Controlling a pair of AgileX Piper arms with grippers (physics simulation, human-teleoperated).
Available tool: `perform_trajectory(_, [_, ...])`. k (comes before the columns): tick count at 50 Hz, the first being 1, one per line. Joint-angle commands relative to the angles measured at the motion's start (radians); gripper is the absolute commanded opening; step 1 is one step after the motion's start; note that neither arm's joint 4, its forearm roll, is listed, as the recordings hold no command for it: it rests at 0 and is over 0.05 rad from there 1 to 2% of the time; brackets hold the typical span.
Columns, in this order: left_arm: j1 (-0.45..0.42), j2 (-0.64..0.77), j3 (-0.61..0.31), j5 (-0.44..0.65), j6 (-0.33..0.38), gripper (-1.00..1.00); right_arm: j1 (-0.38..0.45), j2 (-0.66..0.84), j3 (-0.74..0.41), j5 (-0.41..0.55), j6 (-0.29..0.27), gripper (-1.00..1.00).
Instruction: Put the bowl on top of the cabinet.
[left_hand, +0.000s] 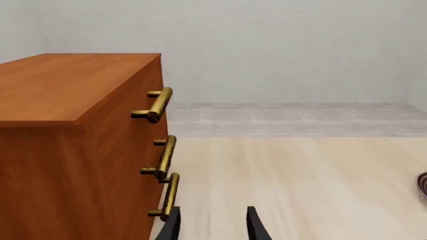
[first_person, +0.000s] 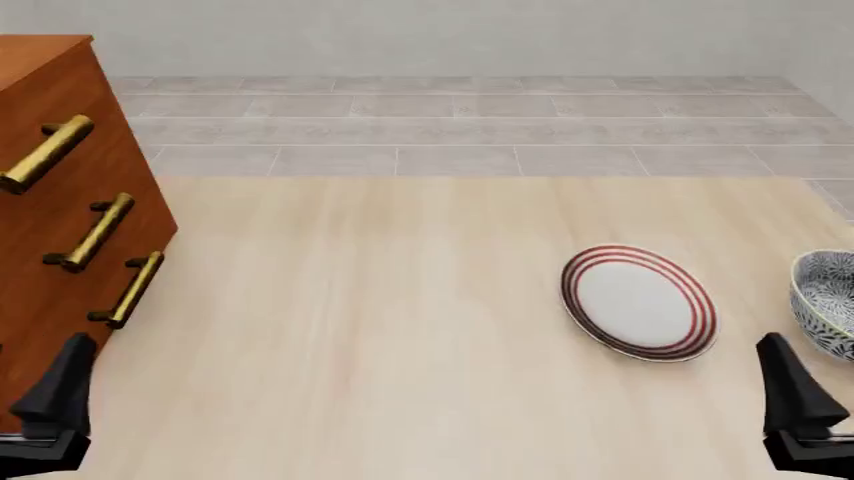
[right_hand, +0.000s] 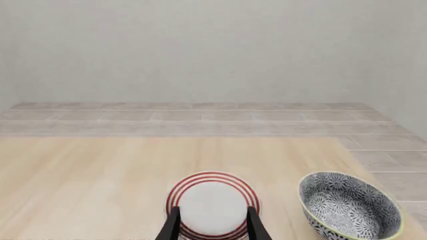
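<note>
The bowl (first_person: 829, 298), deep and white with a dark floral pattern, stands on the table at the far right, cut off by the front view's edge; the right wrist view shows the whole bowl (right_hand: 348, 207). The tall reddish-brown cabinet (first_person: 60, 190) with three brass handles stands at the far left; the left wrist view shows the cabinet (left_hand: 73, 150) close by, its flat top bare. My left gripper (left_hand: 212, 226) is open beside the cabinet's lowest handle. My right gripper (right_hand: 212, 226) is open and empty, short of the bowl. Both grippers, left (first_person: 70, 362) and right (first_person: 781, 362), sit low near the front edge.
A flat white plate with red rings (first_person: 638, 300) lies just left of the bowl, straight ahead of the right gripper's fingers (right_hand: 175, 225). The pale wooden table (first_person: 374, 320) spans between cabinet and plate. A tiled floor and grey wall lie beyond.
</note>
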Motion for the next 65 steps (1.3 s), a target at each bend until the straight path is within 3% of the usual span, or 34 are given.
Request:
perform_trajectory(1, [-0.003,0.013,-0.002,-0.003,0.012,1.0,0.003,0.007,-0.002,0.002,-0.006,1.0])
perform_trajectory(18, [-0.007,0.012,-0.001,0.003,0.01,1.0,-0.001,0.074,-0.012,-0.059,-0.007,1.0])
perform_trajectory(29, [-0.006,0.005,-0.002,0.006,0.008,1.0,0.014,0.188,-0.116,-0.083,-0.039,1.0])
perform_trajectory(30, [-0.008,0.005,-0.001,0.008,0.006,1.0,0.033,0.316,-0.202,-0.123,-0.059,1.0])
perform_trajectory(35, [-0.014,0.011,-0.001,0.006,0.007,1.0,0.031,0.379,-0.237,-0.145,-0.053,1.0])
perform_trajectory(42, [-0.01,0.017,-0.001,-0.001,0.003,1.0,0.008,0.406,-0.32,-0.083,-0.054,1.0])
perform_trajectory(46, [-0.008,0.024,-0.001,-0.008,-0.001,1.0,-0.025,0.428,-0.375,-0.027,-0.028,1.0])
perform_trajectory(50, [-0.009,0.022,-0.001,-0.005,-0.001,1.0,-0.033,0.433,-0.417,0.02,-0.051,1.0])
perform_trajectory(51, [-0.008,0.017,-0.001,-0.001,-0.003,1.0,-0.08,0.437,-0.45,0.054,-0.083,1.0])
perform_trajectory(59, [-0.007,0.013,-0.001,0.004,-0.001,1.0,-0.118,0.484,-0.491,0.081,-0.048,1.0])
perform_trajectory(61, [-0.009,0.018,-0.001,0.003,-0.006,1.0,-0.164,0.512,-0.511,0.09,-0.07,1.0])
perform_trajectory(65, [-0.001,0.015,-0.001,0.008,-0.011,1.0,-0.179,0.514,-0.526,0.108,-0.079,1.0])
